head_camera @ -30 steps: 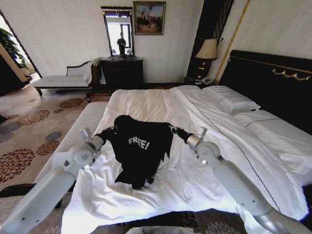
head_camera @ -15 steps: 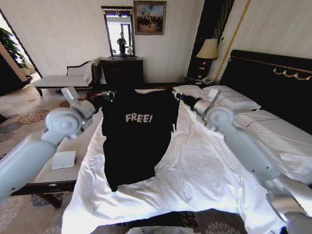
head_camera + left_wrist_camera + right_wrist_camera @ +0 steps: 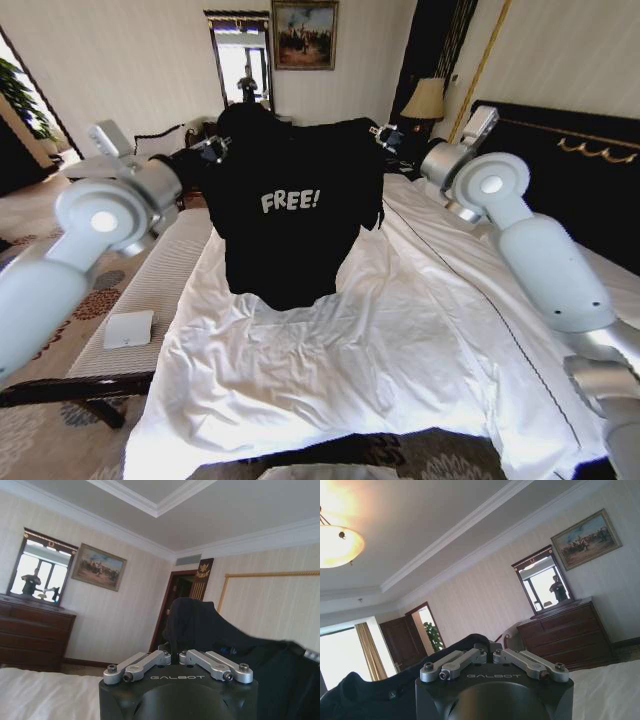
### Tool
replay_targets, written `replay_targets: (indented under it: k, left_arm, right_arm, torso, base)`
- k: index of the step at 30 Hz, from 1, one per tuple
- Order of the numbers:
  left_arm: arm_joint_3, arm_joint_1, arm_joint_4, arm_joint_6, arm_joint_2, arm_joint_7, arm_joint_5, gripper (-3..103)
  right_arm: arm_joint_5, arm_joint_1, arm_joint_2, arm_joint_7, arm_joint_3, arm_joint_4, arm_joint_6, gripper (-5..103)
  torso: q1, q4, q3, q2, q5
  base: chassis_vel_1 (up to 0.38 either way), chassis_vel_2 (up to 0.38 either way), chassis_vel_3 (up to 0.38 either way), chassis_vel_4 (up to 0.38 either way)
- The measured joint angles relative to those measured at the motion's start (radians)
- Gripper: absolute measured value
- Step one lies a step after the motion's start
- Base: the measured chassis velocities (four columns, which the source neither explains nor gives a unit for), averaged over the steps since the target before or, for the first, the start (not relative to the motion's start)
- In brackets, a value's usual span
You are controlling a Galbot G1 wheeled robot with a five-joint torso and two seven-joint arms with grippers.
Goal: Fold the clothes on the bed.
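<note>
A black T-shirt (image 3: 292, 215) with white "FREE!" lettering hangs spread in the air above the bed (image 3: 330, 350). My left gripper (image 3: 215, 148) is shut on one shoulder and my right gripper (image 3: 385, 135) is shut on the other. The hem dangles just above the white sheet. In the left wrist view the left gripper (image 3: 173, 656) pinches black T-shirt cloth (image 3: 200, 625) between its closed fingers. In the right wrist view the right gripper (image 3: 487, 654) holds the T-shirt (image 3: 380, 692) the same way.
A narrow white-cushioned bench (image 3: 150, 290) with a small white box (image 3: 128, 328) runs along the bed's left side. The dark headboard (image 3: 570, 180) and a lamp (image 3: 425, 100) stand at the right. A dresser with a mirror (image 3: 240, 60) is at the far wall.
Both arms have lifted the T-shirt off the sheet, from lying crumpled on the bed to hanging high and spread between the grippers.
</note>
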Motion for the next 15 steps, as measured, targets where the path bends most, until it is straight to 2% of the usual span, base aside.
replay_targets:
  k: [4,5,7,8,9,11,12,14,15]
  left_arm:
    - [-0.289,0.273,-0.180,-0.004,0.096,-0.026,-0.040,2]
    - [-0.289,0.273,-0.180,-0.004,0.096,-0.026,-0.040,2]
    - [-0.413,0.351,-0.248,0.014,0.165,-0.050,-0.134,2]
    - [-0.413,0.351,-0.248,0.014,0.165,-0.050,-0.134,2]
    - [-0.486,0.373,-0.272,0.022,0.202,-0.074,-0.211,2]
    - [-0.590,0.382,-0.304,0.040,0.235,-0.140,-0.349,2]
    - [-0.590,0.382,-0.304,0.040,0.235,-0.140,-0.349,2]
    - [-0.685,0.377,-0.341,0.070,0.253,-0.239,-0.486,2]
    - [-0.712,0.376,-0.351,0.093,0.261,-0.285,-0.524,2]
  right_arm:
    - [0.154,-0.037,-0.066,0.142,0.085,0.223,-0.036,1]
    - [0.154,-0.037,-0.066,0.142,0.085,0.223,-0.036,1]
    - [0.244,-0.093,-0.152,0.186,0.194,0.342,-0.048,1]
    - [0.244,-0.093,-0.152,0.186,0.194,0.342,-0.048,1]
    - [0.296,-0.141,-0.204,0.194,0.274,0.394,-0.050,1]
    - [0.372,-0.234,-0.280,0.199,0.402,0.448,-0.051,1]
    - [0.372,-0.234,-0.280,0.199,0.402,0.448,-0.051,1]
    - [0.451,-0.331,-0.355,0.202,0.524,0.507,-0.053,1]
    - [0.484,-0.365,-0.380,0.204,0.581,0.527,-0.055,1]
  torso:
    - [0.000,0.0001,0.000,0.000,-0.0002]
    - [0.000,0.0001,0.000,0.000,-0.0002]
    - [0.000,0.0000,0.000,0.000,0.0001]
    - [0.000,0.0000,0.000,0.000,0.0001]
    - [0.000,-0.0006,0.000,0.000,0.0007]
    - [0.000,-0.0015,-0.001,0.000,0.0010]
    - [0.000,-0.0015,-0.001,0.000,0.0010]
    - [0.000,-0.0010,0.000,0.000,0.0009]
    - [0.000,-0.0008,0.000,0.000,0.0007]
  base:
    - [0.000,0.000,0.000,0.000]
    - [0.000,0.000,0.000,0.000]
    - [0.000,0.000,0.000,0.000]
    - [0.000,0.000,0.000,0.000]
    - [0.000,0.000,0.000,0.000]
    - [0.000,0.000,0.000,0.000]
    - [0.000,0.000,0.000,0.000]
    - [0.000,0.000,0.000,0.000]
    - [0.000,0.000,0.000,0.000]
